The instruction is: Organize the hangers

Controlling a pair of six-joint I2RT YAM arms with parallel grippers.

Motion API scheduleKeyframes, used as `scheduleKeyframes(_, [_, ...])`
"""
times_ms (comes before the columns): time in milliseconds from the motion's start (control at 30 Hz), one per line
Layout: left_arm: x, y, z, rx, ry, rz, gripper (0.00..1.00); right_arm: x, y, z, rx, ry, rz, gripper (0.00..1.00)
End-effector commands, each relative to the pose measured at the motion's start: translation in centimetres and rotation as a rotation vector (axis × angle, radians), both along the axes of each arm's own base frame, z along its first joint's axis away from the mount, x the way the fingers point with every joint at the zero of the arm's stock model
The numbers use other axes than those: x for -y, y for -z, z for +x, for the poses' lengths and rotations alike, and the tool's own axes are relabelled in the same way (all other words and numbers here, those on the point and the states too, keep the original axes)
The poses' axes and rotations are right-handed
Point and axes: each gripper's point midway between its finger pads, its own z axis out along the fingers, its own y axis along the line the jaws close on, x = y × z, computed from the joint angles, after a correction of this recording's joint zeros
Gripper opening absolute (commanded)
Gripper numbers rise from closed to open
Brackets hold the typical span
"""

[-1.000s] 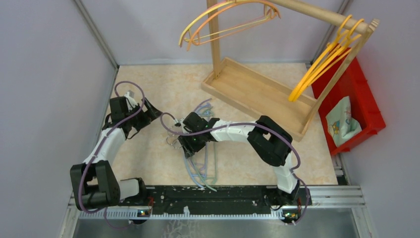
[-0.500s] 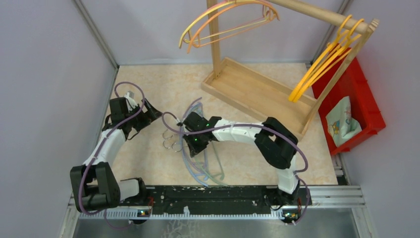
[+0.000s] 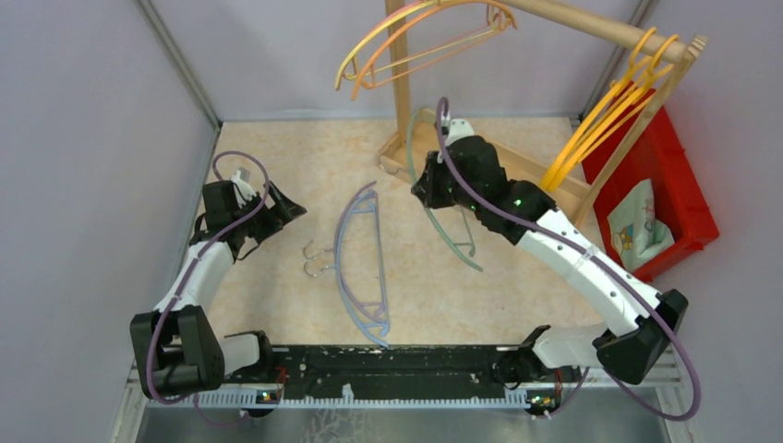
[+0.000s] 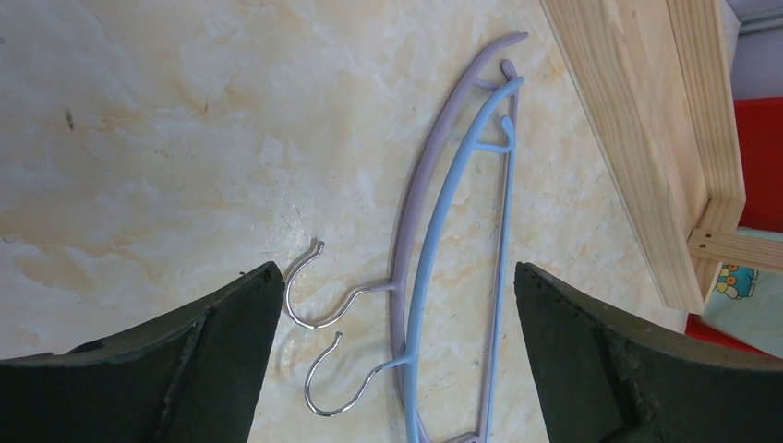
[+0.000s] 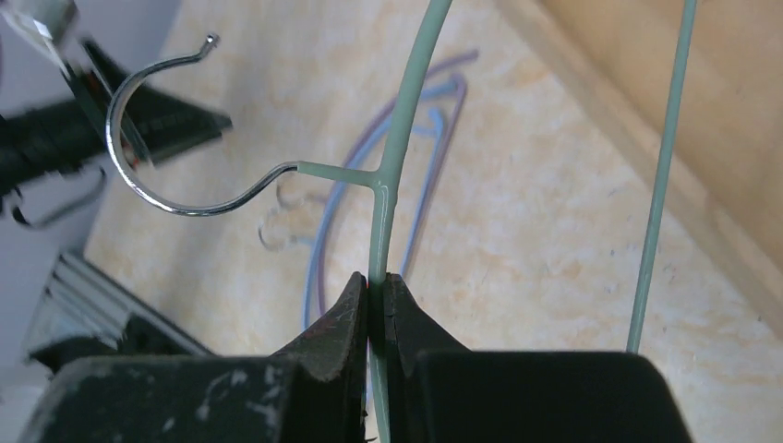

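My right gripper (image 3: 427,189) (image 5: 377,291) is shut on a pale green hanger (image 3: 451,238) (image 5: 402,138) and holds it in the air near the wooden rack's post (image 3: 400,83). Its metal hook (image 5: 152,180) points left. A purple hanger (image 3: 343,247) (image 4: 417,198) and a blue hanger (image 3: 367,314) (image 4: 443,240) lie stacked on the table with their hooks (image 4: 319,365) to the left. My left gripper (image 3: 282,210) (image 4: 392,369) is open above those hooks. Yellow and orange hangers (image 3: 415,37) hang on the rack's bar, more yellow ones (image 3: 596,125) at its right end.
The wooden rack's tray base (image 3: 489,180) stands at the back right. A red bin (image 3: 679,208) with a printed cloth (image 3: 639,231) sits beside it at the right wall. Grey walls close in the left and back.
My right arm has lifted the green hanger off the pile and swung it up and right toward the rack. The purple and blue hangers stay on the table. The left arm has not moved.
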Motion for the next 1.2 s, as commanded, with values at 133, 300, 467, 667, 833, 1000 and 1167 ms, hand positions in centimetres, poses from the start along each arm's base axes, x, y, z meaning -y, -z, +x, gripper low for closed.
scheduleKeyframes(133, [0.4, -1.6, 0.7, 0.057, 0.017, -0.029, 1.00, 1.9, -16.0, 9.1, 0.442, 0.345, 0.366, 0.00])
scheduleKeyframes(300, [0.3, -2.0, 1.0, 0.063, 0.008, -0.030, 1.00, 2.8, -21.9, 12.0, 0.600, 0.436, 0.447, 0.00])
scheduleKeyframes(467, [0.2, -1.7, 0.9, 0.056, -0.002, -0.032, 1.00, 4.1, -25.7, 12.9, 0.708, 0.501, 0.508, 0.00])
scheduleKeyframes(667, [0.1, -1.2, 0.6, 0.045, -0.012, -0.026, 1.00, 3.7, -25.2, 13.0, 0.685, 0.486, 0.506, 0.00])
scheduleKeyframes(833, [0.3, -0.8, 0.3, 0.037, -0.003, -0.033, 1.00, 4.0, -22.3, 12.2, 0.617, 0.487, 0.487, 0.00])
scheduleKeyframes(1000, [0.5, -0.7, 0.2, 0.033, 0.007, -0.040, 1.00, 4.9, -20.5, 11.1, 0.580, 0.494, 0.463, 0.00])
scheduleKeyframes(1167, [0.7, -0.9, 0.0, 0.033, 0.016, -0.053, 0.99, 5.8, -19.7, 10.0, 0.564, 0.502, 0.450, 0.00])
